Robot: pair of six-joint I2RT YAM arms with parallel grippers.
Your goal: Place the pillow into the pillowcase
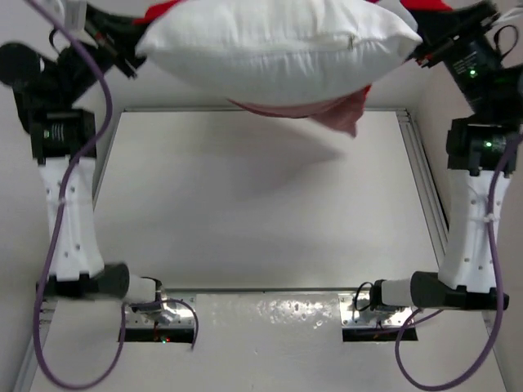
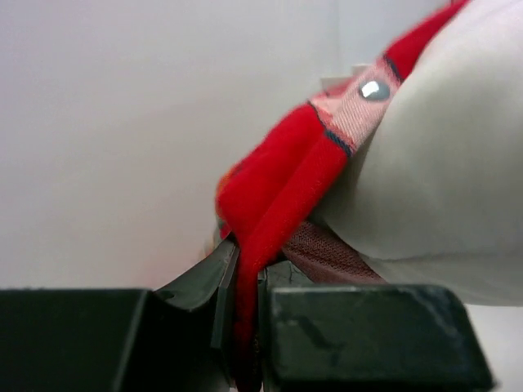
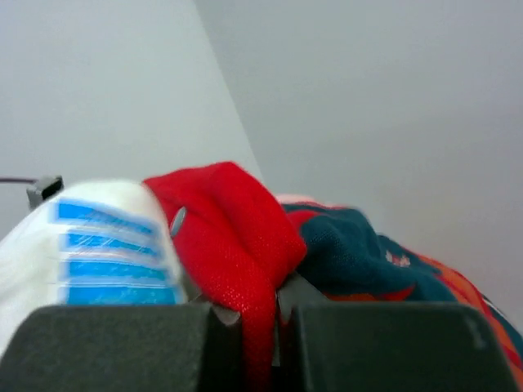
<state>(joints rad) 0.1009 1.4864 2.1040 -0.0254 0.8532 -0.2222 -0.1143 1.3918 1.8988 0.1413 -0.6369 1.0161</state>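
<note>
The plump white pillow (image 1: 278, 45) hangs high over the far edge of the table, filling the top of the overhead view. The red-orange pillowcase (image 1: 339, 110) wraps it from behind, its dull pink inside sagging below the pillow. My left gripper (image 2: 243, 327) is shut on a red fold of the pillowcase (image 2: 282, 188), with the white pillow (image 2: 441, 163) bulging just to its right. My right gripper (image 3: 265, 343) is shut on another red fold of the pillowcase (image 3: 237, 237), beside dark blue print. In the overhead view both grippers are visible at the ends of the pillow.
The white table (image 1: 253, 212) lies below, framed by a metal rail (image 1: 421, 175) on the right. Both arm bases (image 1: 155, 290) sit at the near edge. A purple cable (image 1: 82, 155) loops along the left arm.
</note>
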